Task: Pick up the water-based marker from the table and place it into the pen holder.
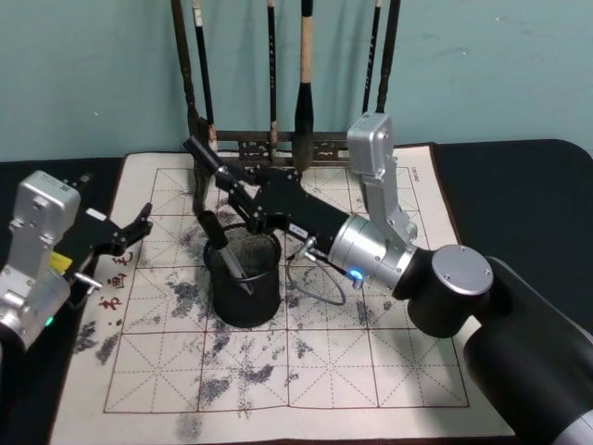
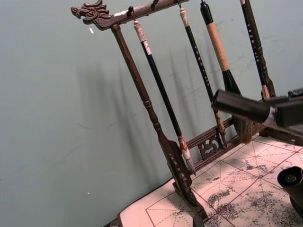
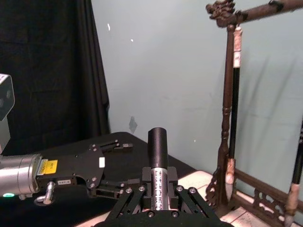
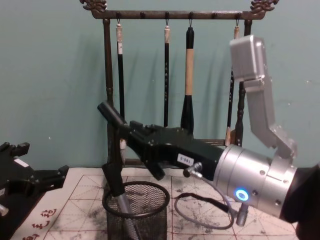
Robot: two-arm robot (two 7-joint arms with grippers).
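Now, at the left edge of the head view, the left claw hangs idle over the worktop, its black fingers spread wide with nothing between them. The worktop is covered by a soft white felt mat with a red grid and grey blotches. Left of centre stands the pen holder, a short round cup of black wire mesh with a solid rim. The mesh is open enough to show a dark-capped, grey-barrelled pen leaning inside. Above and just behind the rim, the water-based marker is pinched in the right claw, which reaches in from the right of the frame. The fingers are closed on the pale printed barrel, and the smooth black cap juts toward the upper left. The marker lies at a slant, apart from the cup.

The step in hand, as I judge it, is the drop into the cup. To do it well, the wrist should tip the marker nearer upright and bring its lower end over the open mouth, clear of the leaning pen. It should then lower the end below the rim before letting go. A slick round barrel released high could glance off the rim and roll, and the light mesh cup may tip if nudged. Behind, the dark carved wooden rack hung with brushes stands close, so swing room is tight.
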